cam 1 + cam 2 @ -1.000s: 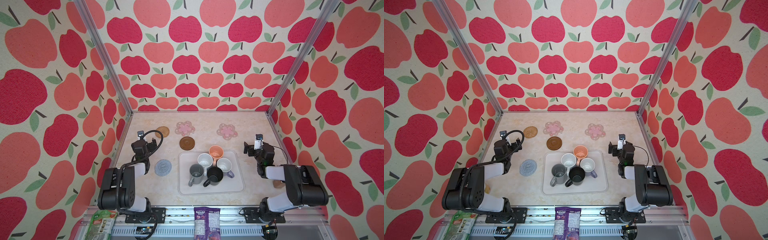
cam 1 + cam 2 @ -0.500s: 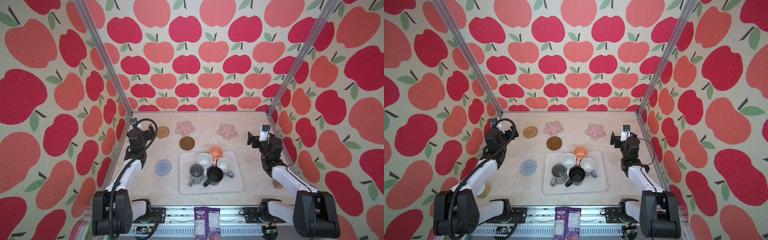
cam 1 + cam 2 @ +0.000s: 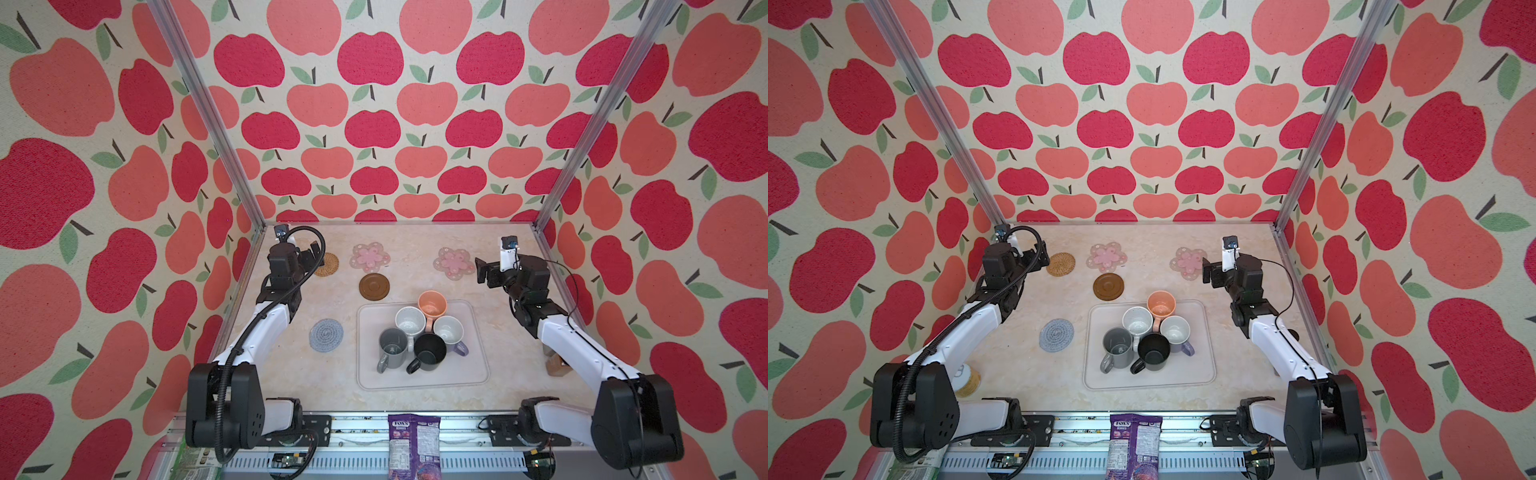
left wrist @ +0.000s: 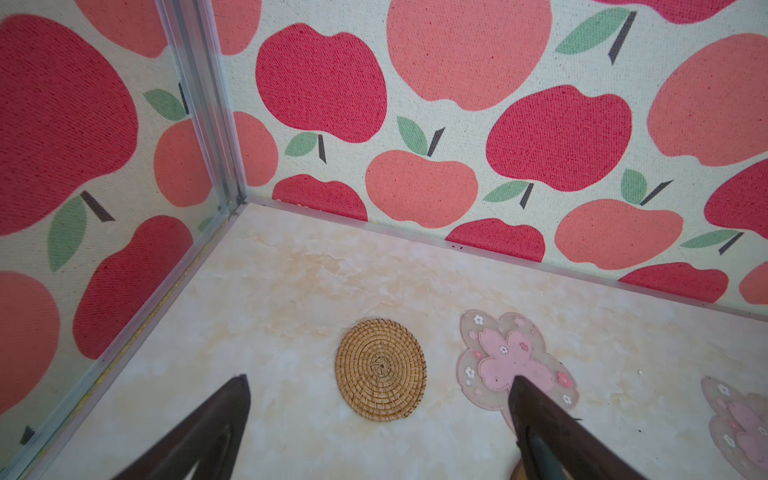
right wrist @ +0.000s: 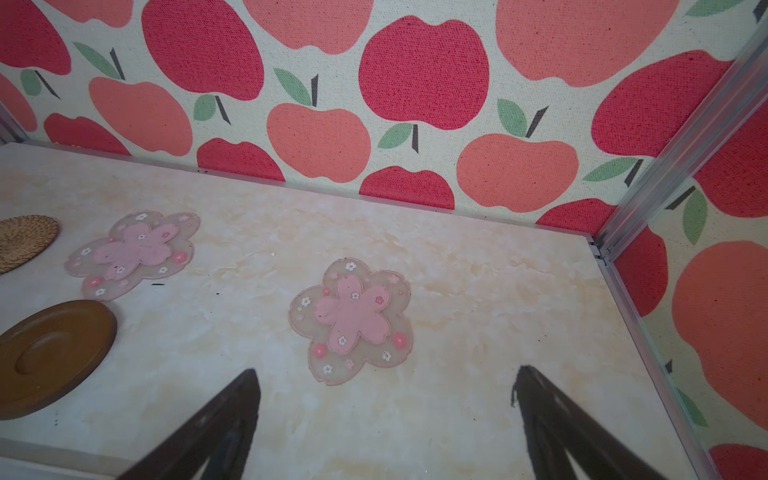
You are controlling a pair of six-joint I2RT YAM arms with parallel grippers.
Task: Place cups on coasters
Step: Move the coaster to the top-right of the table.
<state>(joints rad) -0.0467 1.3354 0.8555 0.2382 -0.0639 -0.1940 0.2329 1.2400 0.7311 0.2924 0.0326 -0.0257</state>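
The left gripper (image 4: 379, 378) and right gripper (image 5: 386, 369) both gape wide, holding nothing, near the worktop's (image 3: 411, 249) back corners. Five cups (image 3: 430, 351) stand clustered on the tray (image 3: 478, 374) toward the front edge; coasters (image 3: 374, 286) lie behind and left.

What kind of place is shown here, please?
Probably a robot test booth, not a home: apple-print walls on aluminium posts enclose a marble-look table, and the left arm and right arm are mounted on a rail at its front edge.
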